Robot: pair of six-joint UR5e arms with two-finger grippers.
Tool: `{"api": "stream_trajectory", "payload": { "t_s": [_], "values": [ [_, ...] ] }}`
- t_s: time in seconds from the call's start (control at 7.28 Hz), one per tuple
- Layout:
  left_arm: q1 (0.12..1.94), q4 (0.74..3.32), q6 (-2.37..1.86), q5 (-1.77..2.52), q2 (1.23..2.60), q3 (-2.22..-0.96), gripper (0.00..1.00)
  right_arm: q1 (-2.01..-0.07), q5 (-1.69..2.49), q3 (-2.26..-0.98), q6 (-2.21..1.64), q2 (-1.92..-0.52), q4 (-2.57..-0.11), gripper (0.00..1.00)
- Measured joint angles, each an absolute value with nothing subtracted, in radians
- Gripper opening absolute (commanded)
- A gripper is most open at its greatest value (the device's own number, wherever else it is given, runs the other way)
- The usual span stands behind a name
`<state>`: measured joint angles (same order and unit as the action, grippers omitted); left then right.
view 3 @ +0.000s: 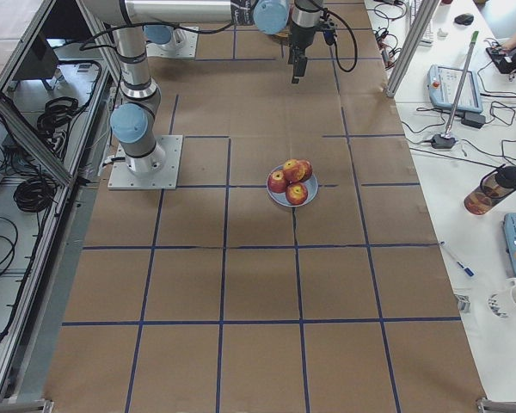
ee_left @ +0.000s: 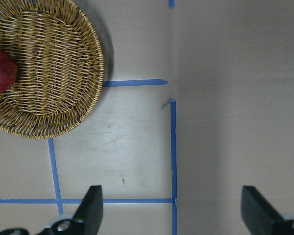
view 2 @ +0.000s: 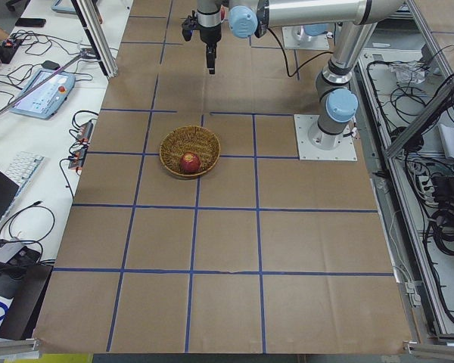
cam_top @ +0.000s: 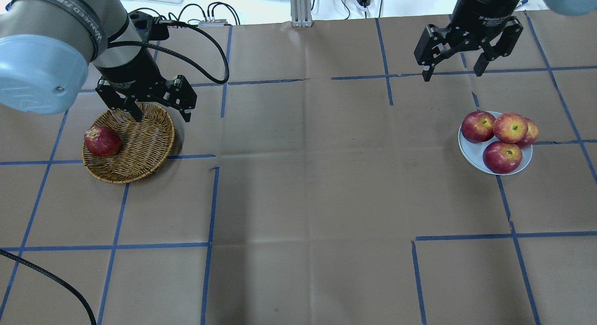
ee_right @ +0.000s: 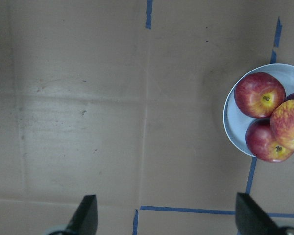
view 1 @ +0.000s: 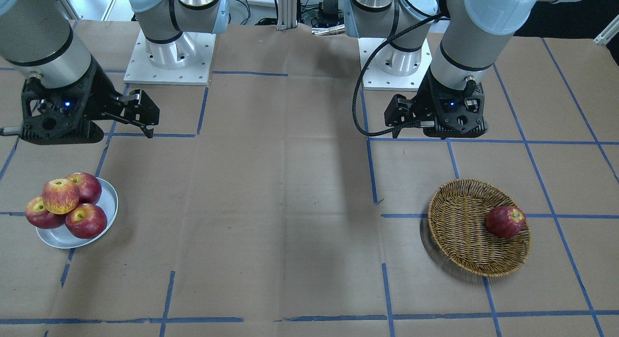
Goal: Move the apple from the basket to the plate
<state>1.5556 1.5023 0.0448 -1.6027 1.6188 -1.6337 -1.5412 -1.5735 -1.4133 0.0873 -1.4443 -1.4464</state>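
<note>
Overhead exterior view: the apple [cam_top: 510,127] lies on the plate [cam_top: 468,150], stacked on three dark red apples [cam_top: 502,157] and well apart from the basket [cam_top: 140,152], which holds a lone dark red apple [cam_top: 101,141]. The left end effector [cam_top: 162,116], fingers apart and empty, hangs over the desk [cam_top: 298,176] by the basket's rim. The right end effector [cam_top: 451,75], fingers likewise apart and empty, hangs near the plate.

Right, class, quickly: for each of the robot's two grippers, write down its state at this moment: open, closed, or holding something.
Left gripper: open, holding nothing.
Right gripper: open, holding nothing.
</note>
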Motion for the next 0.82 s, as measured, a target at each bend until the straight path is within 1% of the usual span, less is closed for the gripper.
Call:
{"api": "stream_trajectory", "payload": {
  "t_s": [0.41,0.82],
  "values": [
    [1.555,1.498,0.044,-1.597,1.61,-1.634,0.99,-1.554,-1.574,-1.485,0.064,-1.514,-1.429,1.0],
    [1.555,1.491,0.043,-1.597,1.6,-1.635,0.99,-1.554,-1.573,-1.501,0.065,-1.529,-1.431,1.0]
  ]
}}
